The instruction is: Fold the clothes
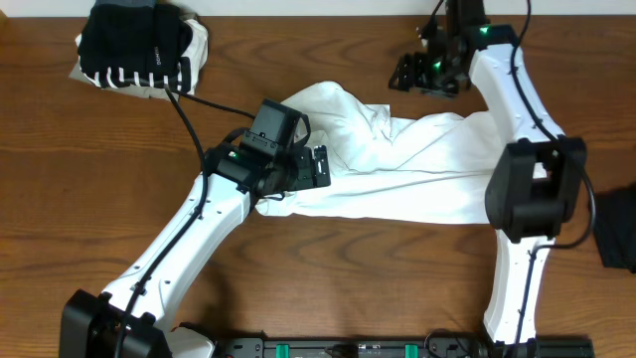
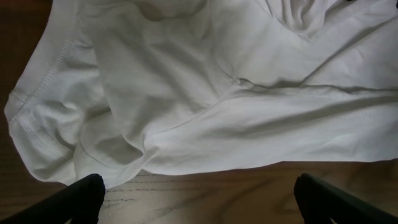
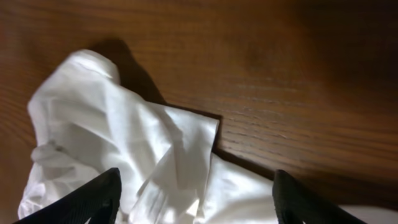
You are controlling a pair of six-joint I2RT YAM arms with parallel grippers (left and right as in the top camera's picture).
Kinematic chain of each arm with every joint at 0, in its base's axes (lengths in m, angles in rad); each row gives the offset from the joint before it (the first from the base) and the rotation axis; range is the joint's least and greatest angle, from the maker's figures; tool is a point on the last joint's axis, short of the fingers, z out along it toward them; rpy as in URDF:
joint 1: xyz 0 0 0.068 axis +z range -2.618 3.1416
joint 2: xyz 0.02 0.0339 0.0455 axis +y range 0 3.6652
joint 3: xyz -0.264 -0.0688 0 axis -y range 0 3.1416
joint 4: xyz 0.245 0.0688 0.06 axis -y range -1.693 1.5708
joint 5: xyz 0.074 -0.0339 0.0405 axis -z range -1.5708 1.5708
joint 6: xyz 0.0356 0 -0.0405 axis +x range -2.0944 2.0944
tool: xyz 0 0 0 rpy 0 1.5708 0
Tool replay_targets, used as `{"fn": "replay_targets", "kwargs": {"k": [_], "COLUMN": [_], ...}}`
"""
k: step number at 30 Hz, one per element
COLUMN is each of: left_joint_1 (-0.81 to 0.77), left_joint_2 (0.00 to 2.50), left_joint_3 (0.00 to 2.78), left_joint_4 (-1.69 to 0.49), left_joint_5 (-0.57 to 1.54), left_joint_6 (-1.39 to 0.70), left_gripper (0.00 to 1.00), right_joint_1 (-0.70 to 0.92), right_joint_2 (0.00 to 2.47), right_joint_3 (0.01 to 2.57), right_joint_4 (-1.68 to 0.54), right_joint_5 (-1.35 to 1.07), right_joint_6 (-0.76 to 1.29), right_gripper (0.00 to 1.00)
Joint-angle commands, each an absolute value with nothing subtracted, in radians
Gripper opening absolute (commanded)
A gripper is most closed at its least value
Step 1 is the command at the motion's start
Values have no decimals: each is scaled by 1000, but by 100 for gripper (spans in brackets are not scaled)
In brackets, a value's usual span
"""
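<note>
Far-left corner of the table (image 1: 328,30): a small stack of clothes (image 1: 139,45), a black piece with white stripes on top and a pale beige one under it. A black cable runs from there toward the left arm.

Centre of the table: white T-shirt (image 1: 417,159), lying crumpled and stretched crosswise. Its bunched end points to the left and the longer, flatter part runs toward the right arm's base. Not folded. No print or lettering can be made out.

Left gripper (image 1: 316,167): sits over the shirt's left end, on the side toward the near edge. In the left wrist view, the left gripper (image 2: 199,199) has its two dark fingertips spread wide, one at each lower corner. They grasp nothing. Bare wood lies between them, and the T-shirt (image 2: 217,93) begins just beyond, its stitched hem curling at the left.

Right gripper (image 1: 412,72): near the far edge, right of centre, just beyond the shirt's upper folds. In the right wrist view, the right gripper (image 3: 196,199) is released, fingers wide apart. A rumpled corner of the T-shirt (image 3: 124,143) lies below them, not pinched.

Right edge: a dark garment (image 1: 618,229), partly out of view.
</note>
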State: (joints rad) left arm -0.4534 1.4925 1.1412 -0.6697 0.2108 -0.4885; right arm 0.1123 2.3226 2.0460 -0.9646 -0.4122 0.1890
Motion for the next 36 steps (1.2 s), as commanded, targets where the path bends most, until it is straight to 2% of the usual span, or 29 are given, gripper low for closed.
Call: {"fn": "replay_targets", "kwargs": {"k": [1, 14, 20, 36], "left_joint_1": [-451, -451, -451, -451], "left_joint_2": [1499, 1499, 1499, 1499], "left_joint_3": [1129, 1129, 1129, 1127], "left_joint_4": [-669, -669, -670, -673], "left_joint_5": [218, 218, 218, 218], "left_joint_6": [-468, -468, -468, -468], "left_gripper": [99, 99, 99, 99], "right_joint_1": [126, 178, 204, 202], "right_joint_2": [2386, 2441, 2441, 2441], "right_joint_3": [2053, 2052, 2046, 2038], "right_joint_4": [-949, -889, -894, -889], "right_joint_5": [-469, -475, -366, -304], "right_joint_6": [205, 232, 274, 276], "right_gripper": [73, 64, 63, 64]}}
